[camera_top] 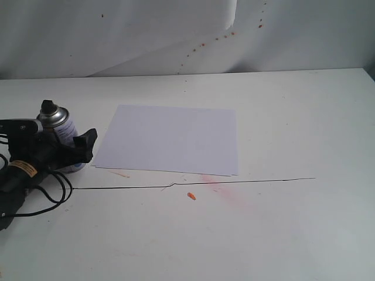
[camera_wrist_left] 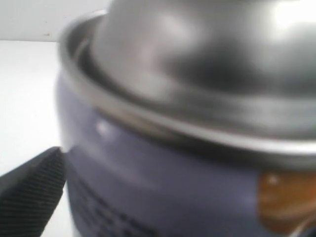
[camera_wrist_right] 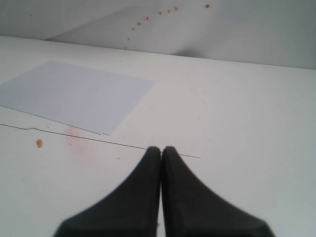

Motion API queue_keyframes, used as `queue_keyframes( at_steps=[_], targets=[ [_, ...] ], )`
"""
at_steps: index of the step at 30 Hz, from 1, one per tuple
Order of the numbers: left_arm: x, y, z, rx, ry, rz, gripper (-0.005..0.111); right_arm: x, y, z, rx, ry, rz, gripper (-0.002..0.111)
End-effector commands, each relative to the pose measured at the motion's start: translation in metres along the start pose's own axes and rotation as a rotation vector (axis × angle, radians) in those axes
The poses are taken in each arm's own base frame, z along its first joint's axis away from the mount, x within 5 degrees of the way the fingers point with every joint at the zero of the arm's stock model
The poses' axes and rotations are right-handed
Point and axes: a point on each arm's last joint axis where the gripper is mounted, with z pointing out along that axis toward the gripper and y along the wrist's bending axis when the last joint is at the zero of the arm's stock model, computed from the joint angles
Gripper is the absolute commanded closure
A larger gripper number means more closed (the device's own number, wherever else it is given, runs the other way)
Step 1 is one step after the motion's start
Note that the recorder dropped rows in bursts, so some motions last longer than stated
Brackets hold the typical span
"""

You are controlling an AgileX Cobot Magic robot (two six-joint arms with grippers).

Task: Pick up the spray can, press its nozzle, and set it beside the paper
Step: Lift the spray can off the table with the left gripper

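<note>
**A:** Start at the left. What is the left hand [camera_top: 58, 146] doing?

**B:** Its fingers sit on either side of the spray can [camera_top: 63, 127], low on the body. In the wrist view one finger [camera_wrist_left: 29, 197] lies against the can's wall. The other is out of sight, so I cannot tell whether it is clamped or only set around the can.

**A:** And the can itself?

**B:** It is upright and seems to stand on the worktop [camera_top: 293, 234], just beside the left edge of the paper [camera_top: 170, 137]. The black nozzle [camera_top: 48, 106] is bare, with nothing on it.

**A:** Which step would you say this is?

**B:** I'd judge it is the grasp, with the can not yet raised. But the can stands where it is meant to end up, so I can't rule out the set-down.

**A:** What lies further right?

**B:** There is a small orange scrap [camera_top: 191, 196] below the sheet, next to a pinkish stain [camera_top: 225, 190] and a thin dark line [camera_top: 263, 180] across the worktop. The right hand [camera_wrist_right: 161, 150] does not show in the exterior view. Its own camera shows it pressed closed and holding nothing, with the paper well away from it.

**A:** What comes next?

**B:** If it is the pick-up, it needs a firm squeeze below the shoulder and a straight lift that keeps the can vertical. Then the nozzle needs a push straight down, probably from the right hand's closed tip, which must first cross over the paper.
</note>
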Motion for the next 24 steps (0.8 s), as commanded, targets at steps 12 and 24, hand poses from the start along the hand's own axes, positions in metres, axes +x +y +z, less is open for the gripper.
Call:
queue_keyframes(
  at_steps=[12, 24],
  targets=[
    [0.0005, -0.0027, 0.0004, 0.033, -0.005, 0.005, 0.055, 0.0006, 0.0005, -0.0001, -0.007, -0.005, 0.006, 0.108],
    [0.0020, -0.0052, -0.0029, 0.054, 0.032, -0.041, 0.107, 0.0006, 0.0005, -0.0001, -0.007, -0.005, 0.006, 0.108]
  ],
)
